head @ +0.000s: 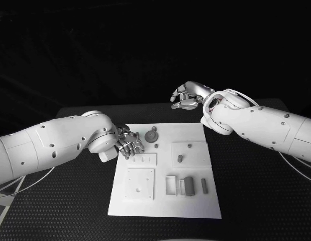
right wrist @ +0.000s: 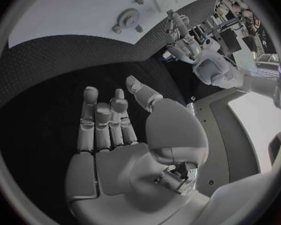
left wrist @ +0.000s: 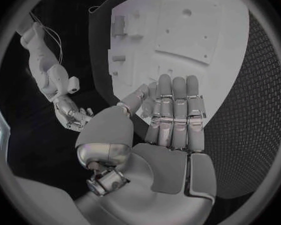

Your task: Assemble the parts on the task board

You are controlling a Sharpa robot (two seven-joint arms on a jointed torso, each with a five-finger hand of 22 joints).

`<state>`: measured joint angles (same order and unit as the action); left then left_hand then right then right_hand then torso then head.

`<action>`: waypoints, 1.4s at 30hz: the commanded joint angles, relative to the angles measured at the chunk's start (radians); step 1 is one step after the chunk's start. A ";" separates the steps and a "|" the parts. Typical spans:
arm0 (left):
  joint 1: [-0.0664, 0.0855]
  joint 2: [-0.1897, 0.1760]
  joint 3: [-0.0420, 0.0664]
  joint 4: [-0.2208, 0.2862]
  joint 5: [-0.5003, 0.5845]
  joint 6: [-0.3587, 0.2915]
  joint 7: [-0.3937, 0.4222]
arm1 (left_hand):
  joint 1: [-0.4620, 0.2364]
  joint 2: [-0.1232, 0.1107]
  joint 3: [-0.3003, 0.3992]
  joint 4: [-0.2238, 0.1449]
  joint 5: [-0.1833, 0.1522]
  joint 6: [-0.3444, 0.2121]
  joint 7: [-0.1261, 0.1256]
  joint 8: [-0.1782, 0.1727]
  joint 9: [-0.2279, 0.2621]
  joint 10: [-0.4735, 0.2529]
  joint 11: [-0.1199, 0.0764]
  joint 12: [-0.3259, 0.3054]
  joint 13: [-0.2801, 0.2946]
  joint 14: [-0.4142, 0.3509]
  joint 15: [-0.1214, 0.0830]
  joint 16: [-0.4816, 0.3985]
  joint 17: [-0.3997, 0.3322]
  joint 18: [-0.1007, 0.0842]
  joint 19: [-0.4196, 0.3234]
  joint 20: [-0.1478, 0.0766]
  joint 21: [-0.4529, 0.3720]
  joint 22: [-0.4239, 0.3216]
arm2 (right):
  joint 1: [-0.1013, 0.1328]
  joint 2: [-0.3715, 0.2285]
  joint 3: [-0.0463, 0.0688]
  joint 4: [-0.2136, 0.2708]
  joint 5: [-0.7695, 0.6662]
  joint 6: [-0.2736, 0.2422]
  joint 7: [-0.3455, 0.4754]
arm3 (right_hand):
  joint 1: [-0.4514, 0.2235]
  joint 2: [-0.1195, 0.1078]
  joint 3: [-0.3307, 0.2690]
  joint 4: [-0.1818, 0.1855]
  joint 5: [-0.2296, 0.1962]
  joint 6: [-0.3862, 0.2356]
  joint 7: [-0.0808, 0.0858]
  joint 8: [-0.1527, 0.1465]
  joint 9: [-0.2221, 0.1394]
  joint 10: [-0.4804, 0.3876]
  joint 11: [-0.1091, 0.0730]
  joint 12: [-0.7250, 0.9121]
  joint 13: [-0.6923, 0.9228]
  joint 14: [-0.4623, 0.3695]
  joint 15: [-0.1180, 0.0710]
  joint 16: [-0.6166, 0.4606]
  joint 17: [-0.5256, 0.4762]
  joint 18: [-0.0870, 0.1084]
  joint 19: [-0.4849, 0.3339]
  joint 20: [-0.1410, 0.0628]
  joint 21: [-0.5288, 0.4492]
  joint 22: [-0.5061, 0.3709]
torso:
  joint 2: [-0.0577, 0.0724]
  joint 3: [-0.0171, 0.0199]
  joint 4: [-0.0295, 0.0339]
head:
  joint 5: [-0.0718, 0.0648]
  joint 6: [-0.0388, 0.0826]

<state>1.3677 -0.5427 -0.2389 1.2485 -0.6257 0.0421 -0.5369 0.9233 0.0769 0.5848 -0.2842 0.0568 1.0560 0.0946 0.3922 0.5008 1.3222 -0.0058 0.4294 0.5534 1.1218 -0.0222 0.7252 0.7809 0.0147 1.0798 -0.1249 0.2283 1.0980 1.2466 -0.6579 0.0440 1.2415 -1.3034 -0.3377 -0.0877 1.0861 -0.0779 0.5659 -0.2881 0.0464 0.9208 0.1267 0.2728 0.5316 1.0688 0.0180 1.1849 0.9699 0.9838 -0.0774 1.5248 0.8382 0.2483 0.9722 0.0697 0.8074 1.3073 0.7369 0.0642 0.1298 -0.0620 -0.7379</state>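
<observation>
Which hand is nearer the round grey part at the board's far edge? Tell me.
Left. The left hand sits just beside the round grey part; the right hand hovers beyond the task board, off it.

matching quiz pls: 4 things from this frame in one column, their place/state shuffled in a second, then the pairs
Things
1. left hand
2. right hand
3. round part
4. task board

Place or state
A. lies near the far edge of the board
B. open, over the black table beyond the board's far edge
C. white plate in the middle of the table
D. nearly closed, fingers curled, at the board's far left corner

Pairs: 1-D, 2-B, 3-A, 4-C
</observation>
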 commanded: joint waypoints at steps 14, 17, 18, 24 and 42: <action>-0.018 0.029 0.001 -0.015 -0.066 0.034 -0.012 | 0.024 0.010 -0.011 -0.001 -0.004 0.000 -0.036 -0.030 0.141 -0.006 -0.046 0.194 0.178 0.135 -0.137 0.494 0.130 0.029 0.245 -0.117 0.249 0.218 | 0.009 -0.002 -0.001 -0.014 0.086 -0.003 0.014 | -0.004 -0.007 -0.003 0.002 0.003 -0.003 0.007 -0.007 -0.002 0.001 0.004 -0.002 -0.002 0.002 -0.004 -0.004 -0.001 0.013 -0.002 0.001 -0.003 0.014 | 0.000 -0.0024 0.0005 | -0.008 -0.015; -0.024 0.035 0.001 -0.025 -0.082 0.023 -0.017 | 0.023 0.010 -0.009 0.000 -0.003 0.000 -0.036 -0.032 0.143 -0.007 -0.047 0.198 0.182 0.134 -0.138 0.499 0.125 0.029 0.246 -0.119 0.250 0.221 | 0.012 0.000 -0.001 -0.024 0.186 -0.010 0.048 | -0.023 -0.019 0.011 0.007 -0.002 -0.055 0.028 -0.036 -0.013 -0.070 0.025 -0.081 -0.046 -0.057 0.018 -0.076 -0.037 0.000 -0.076 0.020 -0.060 -0.004 | 0.000 -0.0025 -0.0013 | -0.008 -0.017; -0.026 0.035 0.001 -0.027 -0.082 0.022 -0.018 | 0.023 0.010 -0.008 0.000 -0.003 0.001 -0.036 -0.032 0.143 -0.007 -0.047 0.199 0.183 0.134 -0.138 0.500 0.124 0.028 0.247 -0.119 0.250 0.221 | 0.012 0.001 -0.001 -0.026 0.216 -0.009 0.059 | -0.032 -0.021 0.021 0.009 0.000 -0.071 0.032 -0.044 -0.015 -0.113 0.036 -0.138 -0.082 -0.098 0.036 -0.128 -0.061 -0.012 -0.126 0.031 -0.099 -0.019 | 0.000 -0.0026 -0.0018 | -0.009 -0.017; -0.029 0.038 0.001 -0.033 -0.103 0.025 -0.027 | 0.022 0.010 -0.005 -0.001 -0.003 0.003 -0.037 -0.035 0.146 -0.007 -0.048 0.205 0.189 0.135 -0.139 0.507 0.116 0.028 0.249 -0.121 0.252 0.225 | 0.012 0.002 -0.001 -0.036 0.343 -0.001 0.113 | -0.063 -0.033 0.070 0.015 -0.001 -0.169 0.080 -0.076 -0.024 -0.339 0.151 -0.584 -0.409 -0.402 0.251 -0.625 -0.320 -0.126 -0.530 0.115 -0.407 -0.145 | -0.001 -0.0024 -0.0007 | -0.011 -0.020; -0.040 0.040 0.001 -0.040 -0.118 0.044 -0.044 | 0.023 0.010 0.006 -0.002 0.004 0.005 -0.037 -0.043 0.146 -0.009 -0.049 0.211 0.195 0.134 -0.140 0.519 0.101 0.026 0.251 -0.124 0.254 0.228 | 0.013 0.010 -0.001 -0.063 0.487 0.005 0.178 | -0.059 -0.021 0.021 0.048 0.003 -0.240 0.090 -0.057 -0.025 -0.283 0.183 -0.914 -0.765 -0.470 0.320 -1.013 -0.551 -0.196 -0.697 0.146 -0.525 -0.114 | -0.001 -0.0033 -0.0001 | -0.013 -0.026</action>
<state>1.3292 -0.5041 -0.2388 1.2074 -0.7273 0.0618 -0.5731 0.9282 0.0755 0.5840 -0.2855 0.0514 1.0377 0.0746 0.3484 0.5066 1.3259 -0.0421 0.6348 0.7473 1.2171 -0.1230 1.2404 0.8843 0.0168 1.3087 -0.2283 0.4811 1.3078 1.2589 -0.6509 0.0431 1.1790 -0.8531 -0.3400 0.0572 1.0269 -0.1077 0.5892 -0.2454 0.0542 0.6863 0.1862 0.2179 0.5072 0.7777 0.2017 0.2771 0.2078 0.5127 0.2463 0.5175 0.2890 0.0600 0.2712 0.2168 0.2863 1.1919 0.7357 0.0614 0.1298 -0.0742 -0.7641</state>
